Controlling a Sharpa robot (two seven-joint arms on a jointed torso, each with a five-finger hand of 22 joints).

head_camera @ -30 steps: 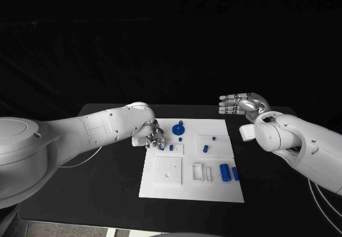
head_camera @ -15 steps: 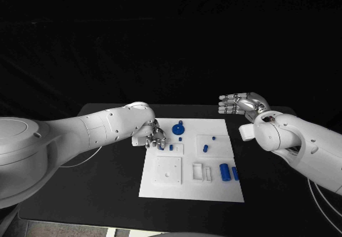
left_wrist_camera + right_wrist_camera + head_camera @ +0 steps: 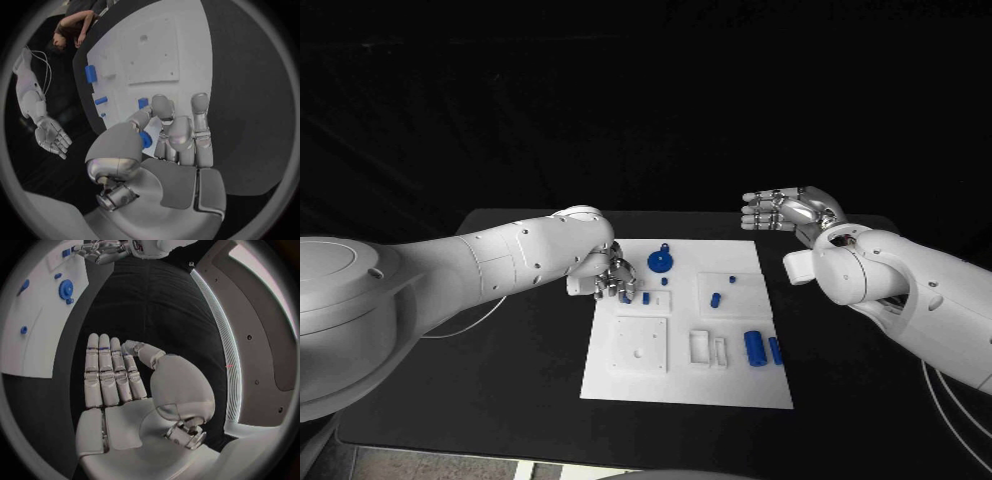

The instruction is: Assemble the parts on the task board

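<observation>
Pinching a small blue part [image 3: 145, 139] between thumb and fingers, my left hand [image 3: 604, 274] hovers over the far-left part of the white task board [image 3: 733, 385]. Just beside those fingers I see a blue disc [image 3: 661, 264] with a little knob, and farther along the board two blue cylinders [image 3: 756, 348] lying side by side. My right hand [image 3: 786, 209] hangs well apart from the board, over black table [image 3: 516, 390], fingers straight and pressed together, holding nothing.
</observation>
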